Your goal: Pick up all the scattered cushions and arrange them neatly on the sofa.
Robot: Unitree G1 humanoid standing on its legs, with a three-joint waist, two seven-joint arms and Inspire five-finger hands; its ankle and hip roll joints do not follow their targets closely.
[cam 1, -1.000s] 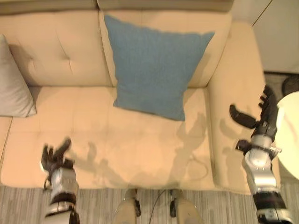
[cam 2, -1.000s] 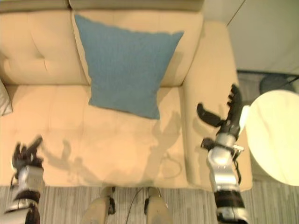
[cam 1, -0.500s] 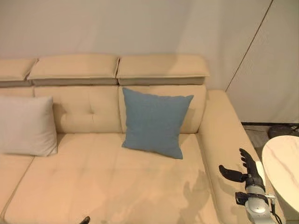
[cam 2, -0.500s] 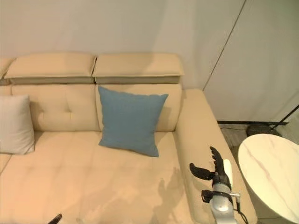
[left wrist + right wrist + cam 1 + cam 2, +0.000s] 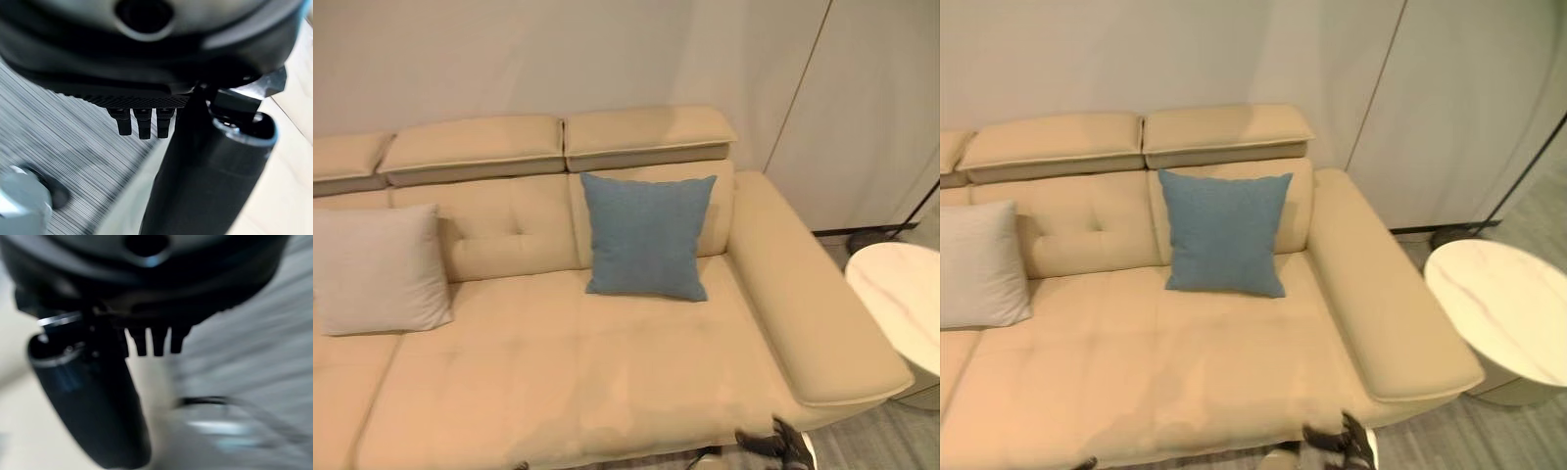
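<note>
Right hand (image 5: pixel 787 449) sits low by the sofa's (image 5: pixel 803 323) front right corner, fingers relaxed, holding nothing; left hand (image 5: pixel 205 161) likewise empty, thumb out. Blue cushion (image 5: pixel 648 235) stands upright against the backrest near the right end, face forward, roughly square so no long axis. Grey cushion (image 5: pixel 378 269) leans upright at the left edge. Both look placed; judged step: checking for more cushions. Next move calls for scanning the floor (image 5: pixel 1518 431) beside the round side table (image 5: pixel 1503 308).

Both arms dropped low as the view lifted

The right robot hand (image 5: pixel 790 449), raised over the sofa (image 5: pixel 607 372) armrest before, now sits below the seat's front edge; the left robot hand (image 5: pixel 205 161) has left the seat too.
</note>
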